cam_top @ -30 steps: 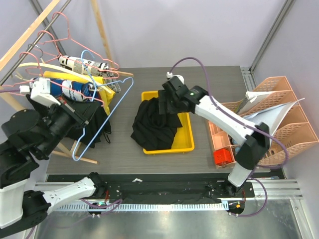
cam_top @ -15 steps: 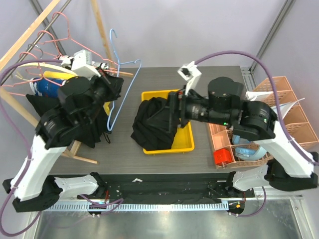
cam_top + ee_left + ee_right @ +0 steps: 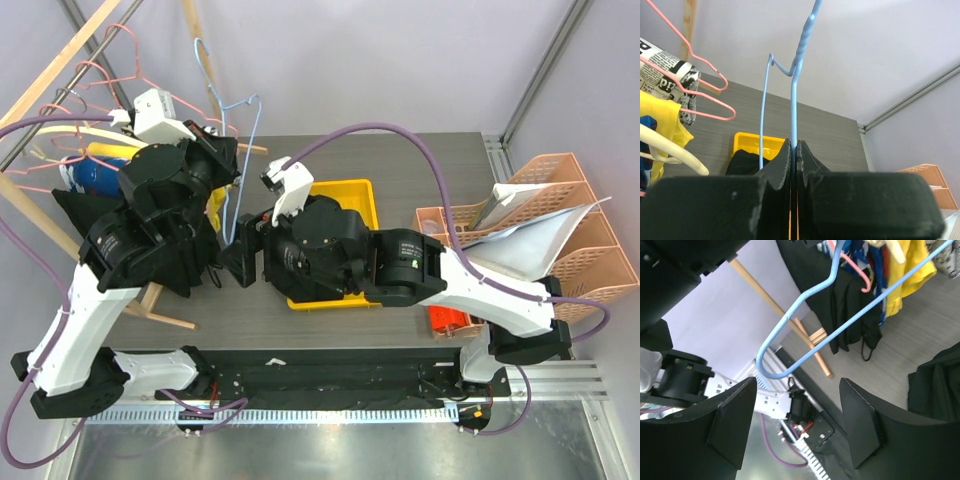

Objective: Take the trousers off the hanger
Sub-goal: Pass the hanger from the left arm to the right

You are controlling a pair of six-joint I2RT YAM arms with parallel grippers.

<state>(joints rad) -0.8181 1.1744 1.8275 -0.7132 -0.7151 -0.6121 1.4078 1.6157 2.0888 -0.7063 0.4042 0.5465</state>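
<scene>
Right gripper (image 3: 797,387): fingers (image 3: 732,425) apart, pointed at the lower bend of the blue wire hanger (image 3: 793,110); can't tell if touching. Black trousers (image 3: 936,385) heaped in yellow tray (image 3: 356,192) on grey surface (image 3: 430,170), off the hanger. Left gripper (image 3: 794,150): fingers clamped on the hanger wire, held upright. Pink hangers (image 3: 710,85) and clothes on the wooden rack (image 3: 60,62) behind.

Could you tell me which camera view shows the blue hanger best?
The right wrist view: the blue hanger fills it, its bare end loop clear. The top view shows it thin and edge-on; the left wrist shows only its neck and part of its frame, the wire pinched in the left hand.
</scene>
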